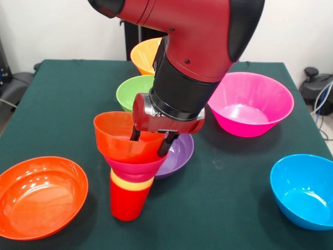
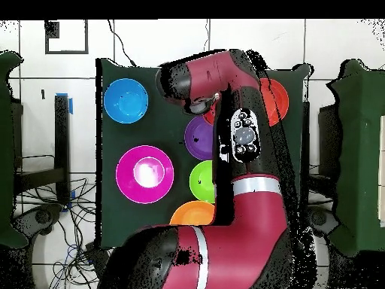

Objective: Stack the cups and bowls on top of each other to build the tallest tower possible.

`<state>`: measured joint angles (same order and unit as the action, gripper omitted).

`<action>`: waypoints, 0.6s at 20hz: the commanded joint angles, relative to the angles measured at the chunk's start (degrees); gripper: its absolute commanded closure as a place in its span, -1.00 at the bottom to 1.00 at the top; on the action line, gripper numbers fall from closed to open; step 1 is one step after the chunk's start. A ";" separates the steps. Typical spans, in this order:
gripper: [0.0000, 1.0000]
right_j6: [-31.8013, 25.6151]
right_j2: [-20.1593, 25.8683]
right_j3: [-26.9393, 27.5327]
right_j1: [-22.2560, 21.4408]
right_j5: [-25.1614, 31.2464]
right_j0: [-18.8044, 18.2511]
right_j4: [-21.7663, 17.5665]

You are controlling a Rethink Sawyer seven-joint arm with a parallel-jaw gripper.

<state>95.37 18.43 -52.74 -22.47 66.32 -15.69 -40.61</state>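
Note:
The tower (image 1: pixel 130 177) stands at the front middle of the table. Its base is a red cup (image 1: pixel 126 203), with a yellow cup's rim (image 1: pixel 130 183) showing above it, then a crimson-pink bowl (image 1: pixel 136 169) and an orange bowl (image 1: pixel 118 138) on top. My gripper (image 1: pixel 151 139) hangs over the orange bowl's right side and is open. One finger reaches inside the bowl and the other finger (image 1: pixel 165 146) sits just outside its rim. In the overhead view the arm hides both tower and gripper.
On the green table (image 1: pixel 234 172) loose bowls ring the tower: purple (image 1: pixel 179 152) (image 2: pixel 198 137) right behind it, green (image 1: pixel 131 91) (image 2: pixel 200 181), light orange (image 1: pixel 144 54) (image 2: pixel 192 214), magenta-pink (image 1: pixel 250 104) (image 2: pixel 144 174), blue (image 1: pixel 304 190) (image 2: pixel 125 100), and a wide orange-red bowl (image 1: pixel 41 195) (image 2: pixel 276 101).

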 commanded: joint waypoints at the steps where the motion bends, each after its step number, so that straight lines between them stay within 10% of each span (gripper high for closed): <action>1: 1.00 -4.84 -0.06 0.08 -0.24 4.35 1.78 0.24; 12: 1.00 -6.85 0.60 1.28 -0.18 5.07 2.07 0.32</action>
<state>95.37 18.23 -52.48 -22.48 66.46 -15.44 -40.40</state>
